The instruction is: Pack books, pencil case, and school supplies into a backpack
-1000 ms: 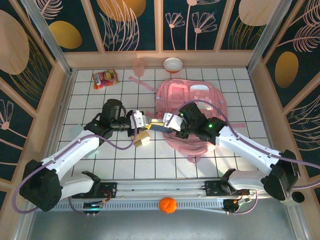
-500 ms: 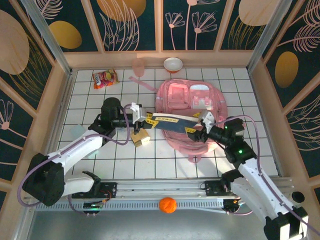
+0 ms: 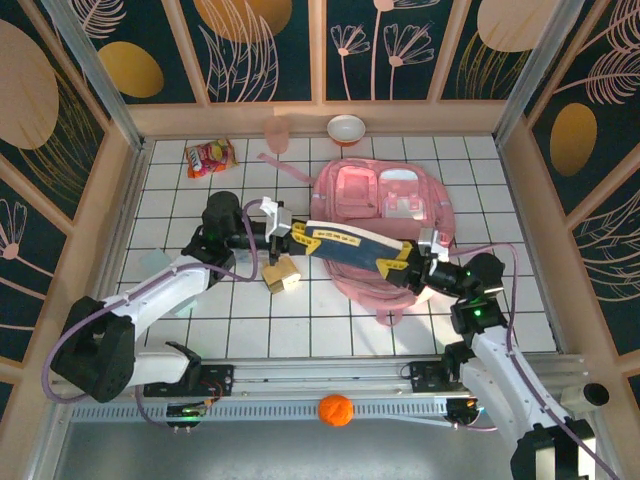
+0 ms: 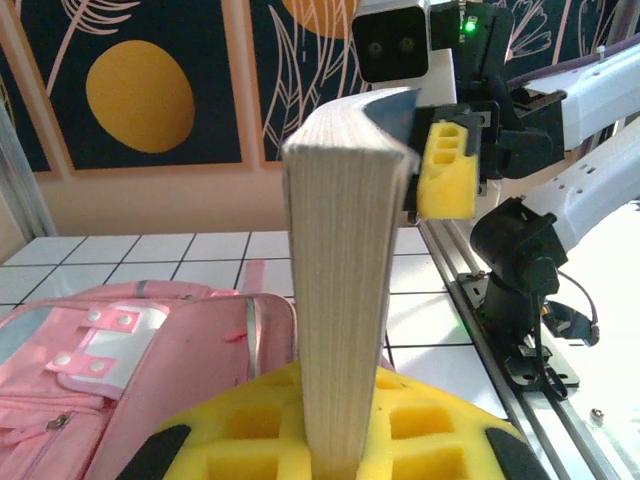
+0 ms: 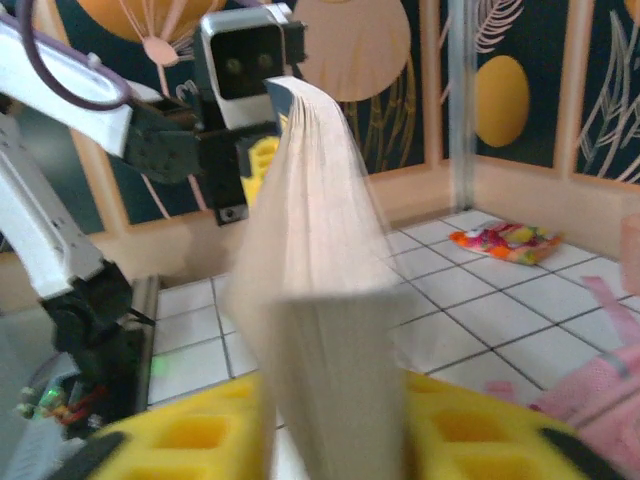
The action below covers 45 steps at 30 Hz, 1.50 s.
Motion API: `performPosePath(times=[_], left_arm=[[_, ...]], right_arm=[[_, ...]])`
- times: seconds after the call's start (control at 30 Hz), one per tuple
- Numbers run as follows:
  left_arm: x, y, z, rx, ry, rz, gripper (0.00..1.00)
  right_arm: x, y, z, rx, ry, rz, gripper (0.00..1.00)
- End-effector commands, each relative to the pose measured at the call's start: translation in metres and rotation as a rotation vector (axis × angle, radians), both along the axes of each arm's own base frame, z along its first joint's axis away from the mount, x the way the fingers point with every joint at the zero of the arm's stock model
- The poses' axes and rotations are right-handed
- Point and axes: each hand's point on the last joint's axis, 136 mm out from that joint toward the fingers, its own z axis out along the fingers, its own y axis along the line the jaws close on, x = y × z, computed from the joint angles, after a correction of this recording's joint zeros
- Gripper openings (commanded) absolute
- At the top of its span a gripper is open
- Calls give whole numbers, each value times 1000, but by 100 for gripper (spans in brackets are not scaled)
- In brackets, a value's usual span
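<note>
A dark navy-blue book (image 3: 350, 247) hangs level above the front edge of the pink backpack (image 3: 385, 195), between my grippers. My left gripper (image 3: 296, 238) is shut on its left end and my right gripper (image 3: 398, 264) is closing on its right end. In the left wrist view the book's pale page edge (image 4: 345, 280) stands between my yellow pads (image 4: 440, 425), with the backpack (image 4: 100, 340) below left. The right wrist view shows the blurred page edge (image 5: 330, 330) between the pads there. Tan and yellow blocks of the school supplies (image 3: 282, 275) lie under the left gripper. The pencil case is out of view.
A red-and-yellow snack packet (image 3: 210, 157) lies at the back left, also seen in the right wrist view (image 5: 505, 242). A pink cup (image 3: 276, 130) and a small bowl (image 3: 347, 129) stand by the back wall. An orange ball (image 3: 336, 410) sits on the front rail.
My right gripper let go near the left gripper, drew back to the right and is closing on the book's far end. The book now spans both grippers, standing on edge.
</note>
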Motion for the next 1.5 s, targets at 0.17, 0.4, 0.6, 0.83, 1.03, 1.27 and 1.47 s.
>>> performPosePath(times=[0.17,0.4,0.6,0.83,1.03,1.27,1.47], left_arm=[[35,-4,19,-34,-73,193,58],[68,-24,-15,125,-190,405,74],[52,-84,-84,380,-333,271,76],[56,-122,-135,499,-378,199,79],[57,-135,-172,580,-360,141,85],[51,-140,-199,625,-318,78,88],[27,-144,-200,613,-281,-46,87]], right_arm=[[33,-23,14,45,72,-170,0],[88,-108,27,275,367,-557,0],[109,-168,19,380,574,-856,0],[99,-173,31,414,543,-896,0],[99,-170,24,392,573,-888,0],[98,-167,24,387,574,-868,0],[97,-165,21,382,585,-855,0]])
